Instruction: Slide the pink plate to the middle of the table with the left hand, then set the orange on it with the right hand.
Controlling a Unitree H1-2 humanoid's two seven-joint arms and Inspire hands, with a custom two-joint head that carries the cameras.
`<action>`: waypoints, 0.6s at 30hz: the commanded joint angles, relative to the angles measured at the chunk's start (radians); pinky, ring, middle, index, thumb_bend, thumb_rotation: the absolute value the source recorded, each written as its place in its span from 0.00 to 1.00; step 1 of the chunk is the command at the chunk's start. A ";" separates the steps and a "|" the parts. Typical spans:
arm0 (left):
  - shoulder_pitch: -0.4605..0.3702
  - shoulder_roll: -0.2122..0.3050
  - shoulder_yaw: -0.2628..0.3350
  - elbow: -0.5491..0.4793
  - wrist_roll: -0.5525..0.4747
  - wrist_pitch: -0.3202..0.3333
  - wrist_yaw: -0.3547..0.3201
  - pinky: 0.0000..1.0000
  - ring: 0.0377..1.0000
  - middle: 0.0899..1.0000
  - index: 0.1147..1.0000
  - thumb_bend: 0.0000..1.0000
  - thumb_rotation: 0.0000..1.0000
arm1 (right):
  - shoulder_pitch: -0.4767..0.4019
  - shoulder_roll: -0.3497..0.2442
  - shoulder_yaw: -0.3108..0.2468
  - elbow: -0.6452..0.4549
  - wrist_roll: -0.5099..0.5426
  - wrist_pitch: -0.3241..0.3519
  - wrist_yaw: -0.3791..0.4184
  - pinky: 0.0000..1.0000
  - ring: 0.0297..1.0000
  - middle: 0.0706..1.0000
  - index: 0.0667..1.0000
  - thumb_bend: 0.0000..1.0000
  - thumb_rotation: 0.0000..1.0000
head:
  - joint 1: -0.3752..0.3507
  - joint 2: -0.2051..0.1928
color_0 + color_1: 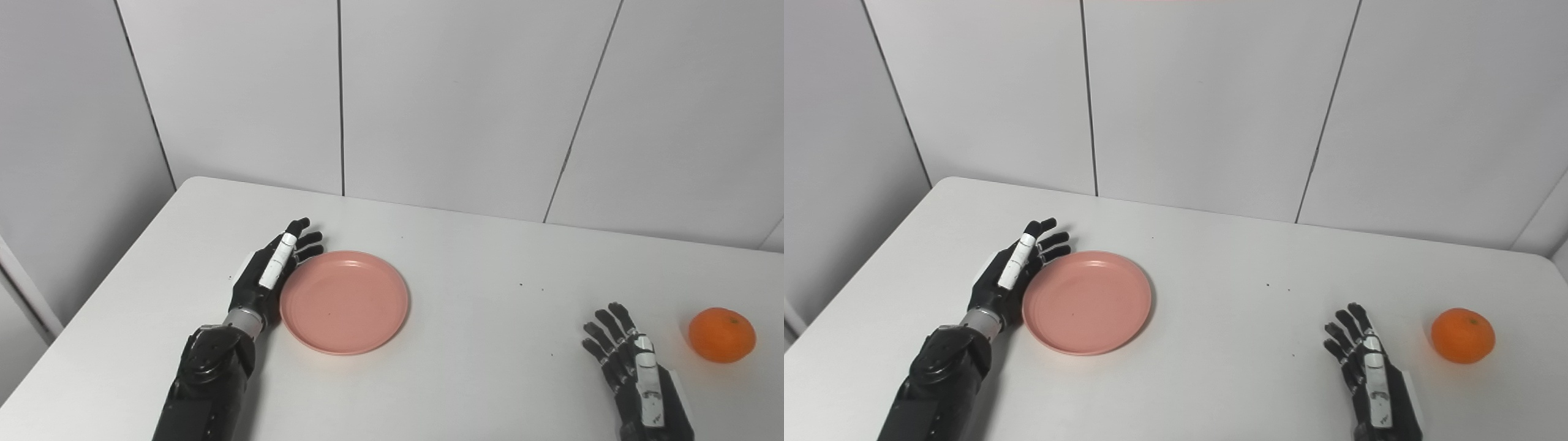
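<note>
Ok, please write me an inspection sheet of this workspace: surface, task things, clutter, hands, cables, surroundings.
Surface: white table, a few small dark specks.
Task things: pink plate left of centre, nothing on it; orange far right, on the table.
Clutter: nothing seen.
Hands: left hand open, against the plate's left rim; right hand open, apart from the orange.
Cables: nothing seen.
Surroundings: grey wall panels behind.

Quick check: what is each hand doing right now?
Left hand: open, fingers straight, against the pink plate's left rim.
Right hand: open, holding nothing, beside the orange.
</note>
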 commanded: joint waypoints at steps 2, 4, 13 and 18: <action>-0.013 -0.004 -0.016 -0.033 0.012 0.007 -0.006 0.78 0.79 0.78 0.81 1.00 0.77 | 0.079 0.041 0.023 0.057 0.012 0.043 -0.002 0.88 0.88 0.91 0.92 0.82 0.91 | 0.000 0.002; -0.012 -0.016 -0.016 -0.037 0.001 0.018 -0.001 0.80 0.80 0.78 0.83 1.00 0.77 | 0.079 0.042 0.024 0.054 0.013 0.046 -0.004 0.88 0.88 0.91 0.92 0.82 0.91 | -0.002 0.002; -0.012 -0.048 -0.046 -0.031 0.010 0.022 -0.014 0.79 0.79 0.78 0.83 1.00 0.77 | 0.080 0.050 0.030 0.044 0.012 0.059 -0.018 0.87 0.87 0.90 0.91 0.83 0.90 | -0.012 0.007; -0.009 -0.067 -0.066 -0.025 0.021 0.023 -0.003 0.77 0.78 0.78 0.83 1.00 0.77 | 0.082 0.054 0.032 0.035 0.007 0.066 -0.021 0.87 0.86 0.89 0.90 0.83 0.90 | -0.018 0.011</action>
